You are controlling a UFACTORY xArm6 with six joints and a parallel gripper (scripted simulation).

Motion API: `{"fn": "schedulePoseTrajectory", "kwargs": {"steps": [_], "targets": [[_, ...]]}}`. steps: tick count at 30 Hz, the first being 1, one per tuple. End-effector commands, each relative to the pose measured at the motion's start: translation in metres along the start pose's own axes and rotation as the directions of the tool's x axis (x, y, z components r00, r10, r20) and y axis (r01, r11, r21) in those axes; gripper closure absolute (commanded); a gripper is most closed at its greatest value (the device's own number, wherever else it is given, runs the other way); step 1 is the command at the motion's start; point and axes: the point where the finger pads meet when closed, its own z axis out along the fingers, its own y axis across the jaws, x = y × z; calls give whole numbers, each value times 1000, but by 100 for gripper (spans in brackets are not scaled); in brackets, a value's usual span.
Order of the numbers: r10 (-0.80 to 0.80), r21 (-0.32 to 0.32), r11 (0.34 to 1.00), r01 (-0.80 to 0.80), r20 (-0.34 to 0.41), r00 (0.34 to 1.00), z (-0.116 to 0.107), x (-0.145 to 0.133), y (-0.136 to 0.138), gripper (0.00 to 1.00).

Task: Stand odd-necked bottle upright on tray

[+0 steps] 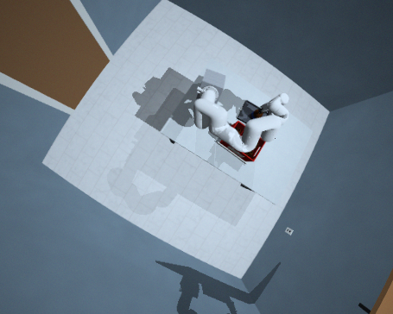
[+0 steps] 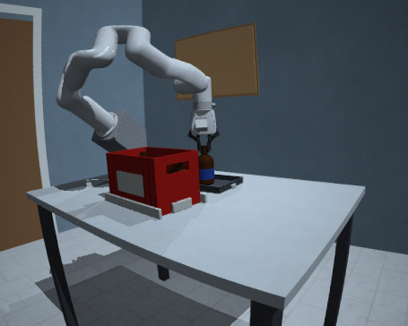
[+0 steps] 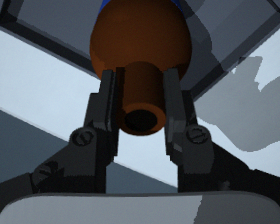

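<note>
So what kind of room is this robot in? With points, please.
Probably a plain test room or office-like workspace: there's a brown door (image 2: pixel 9 134) in a white frame, a framed tan board (image 2: pixel 217 63) on the blue wall, and a white table (image 2: pixel 256 224) with dark legs.

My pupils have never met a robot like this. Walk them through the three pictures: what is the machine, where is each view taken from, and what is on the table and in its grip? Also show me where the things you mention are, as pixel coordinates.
The machine is a white jointed arm (image 1: pixel 216 114) (image 2: pixel 166 64) ending in a two-fingered gripper (image 2: pixel 204 150) (image 3: pixel 140 88). The top view looks down on the room; the exterior view looks across the table (image 1: pixel 289 138) (image 2: pixel 256 233) (image 3: pixel 46 75) from one side; the wrist view looks along the fingers from the arm's end.

On the table are a red crate (image 1: pixel 253 160) (image 2: pixel 177 179) and a dark, shallow tray (image 1: pixel 247 111) (image 2: pixel 229 185) (image 3: pixel 56 25). The crate has brown shapes inside, too hidden to count.

The gripper is closed on the neck of a brown bottle (image 2: pixel 206 175) (image 3: pixel 141 40) with a blue label, upright at the tray.
</note>
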Motion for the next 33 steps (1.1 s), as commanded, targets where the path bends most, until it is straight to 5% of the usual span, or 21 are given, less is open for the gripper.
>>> {"fn": "schedulePoseTrajectory", "kwargs": {"steps": [1,8,9,33], "targets": [[1,4,1000,-1,0,1000,-1,0,-1,100],[1,4,1000,-1,0,1000,-1,0,-1,100],[1,4,1000,-1,0,1000,-1,0,-1,0],[1,4,1000,-1,0,1000,-1,0,-1,0]]}}
